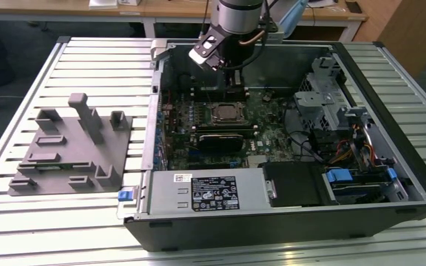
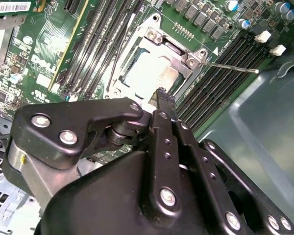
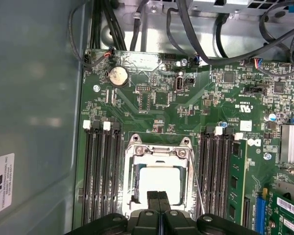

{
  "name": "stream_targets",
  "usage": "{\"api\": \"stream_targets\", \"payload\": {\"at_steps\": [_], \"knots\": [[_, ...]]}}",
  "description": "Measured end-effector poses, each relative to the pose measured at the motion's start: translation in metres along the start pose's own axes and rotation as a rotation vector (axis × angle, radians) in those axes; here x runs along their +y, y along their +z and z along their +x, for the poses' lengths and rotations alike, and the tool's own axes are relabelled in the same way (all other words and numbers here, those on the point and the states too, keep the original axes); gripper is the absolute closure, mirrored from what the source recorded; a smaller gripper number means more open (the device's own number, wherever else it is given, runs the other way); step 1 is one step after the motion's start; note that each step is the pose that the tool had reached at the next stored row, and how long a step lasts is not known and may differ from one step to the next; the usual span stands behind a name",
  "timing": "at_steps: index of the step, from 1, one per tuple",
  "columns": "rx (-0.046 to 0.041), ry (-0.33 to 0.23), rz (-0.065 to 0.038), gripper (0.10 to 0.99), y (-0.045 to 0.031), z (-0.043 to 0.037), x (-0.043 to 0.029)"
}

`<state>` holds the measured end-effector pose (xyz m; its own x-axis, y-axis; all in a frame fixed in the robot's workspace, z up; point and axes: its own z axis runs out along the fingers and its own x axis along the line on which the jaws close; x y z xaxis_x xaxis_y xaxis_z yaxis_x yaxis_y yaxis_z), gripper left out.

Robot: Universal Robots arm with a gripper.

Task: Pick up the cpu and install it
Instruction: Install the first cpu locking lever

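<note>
One small, thin square cpu point(image 3: 159, 183) with a pale silvery top lies inside the dark metal-framed socket point(image 3: 159, 151) on the green motherboard point(image 3: 186, 107), so by the look of it the chip is already seated, with the frame lying round its edges. The black tool point(image 3: 159, 198) hovers just above the near edge of that chip, its two fingers pressed together with nothing between them; in the second wrist view the closed tip point(image 2: 161, 94) points at the same pale top point(image 2: 149, 73). The risk, as I judge it, is a downward nudge: a shut tip pressing on one side of the chip could tilt it in its seat and bend the contacts beneath (these are hidden, so that is a guess). A thin metal lever point(image 2: 232, 67) stands out beside the socket and could catch the fingers. The open black computer case point(image 1: 390, 127) rests on the slatted bench point(image 1: 87, 55), beside a grey moulded fixture point(image 1: 72, 149).
</note>
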<state>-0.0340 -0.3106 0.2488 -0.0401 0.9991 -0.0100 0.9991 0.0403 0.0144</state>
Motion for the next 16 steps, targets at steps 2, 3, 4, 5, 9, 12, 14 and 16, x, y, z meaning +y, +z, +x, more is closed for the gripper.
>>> {"api": "stream_targets", "payload": {"at_steps": [2,3,4,5,9,12,14,16], "knots": [[0.0000,0.000,0.000,0.980,-0.0016,0.0000,0.0000],[0.0000,0.000,0.000,0.980,-0.0023,0.0000,0.0000],[0.0000,0.000,0.000,0.980,-0.0029,0.0000,0.0000],[0.0000,0.000,0.000,0.980,-0.0035,0.0000,0.0000],[0.0000,0.000,0.000,0.980,-0.0057,0.0000,0.0001],[0.0001,0.000,0.000,0.980,-0.0079,-0.0001,0.0001],[0.0003,0.000,0.000,0.980,-0.0085,-0.0001,0.0001],[0.0006,0.000,0.000,0.980,-0.0100,-0.0001,0.0000]]}}
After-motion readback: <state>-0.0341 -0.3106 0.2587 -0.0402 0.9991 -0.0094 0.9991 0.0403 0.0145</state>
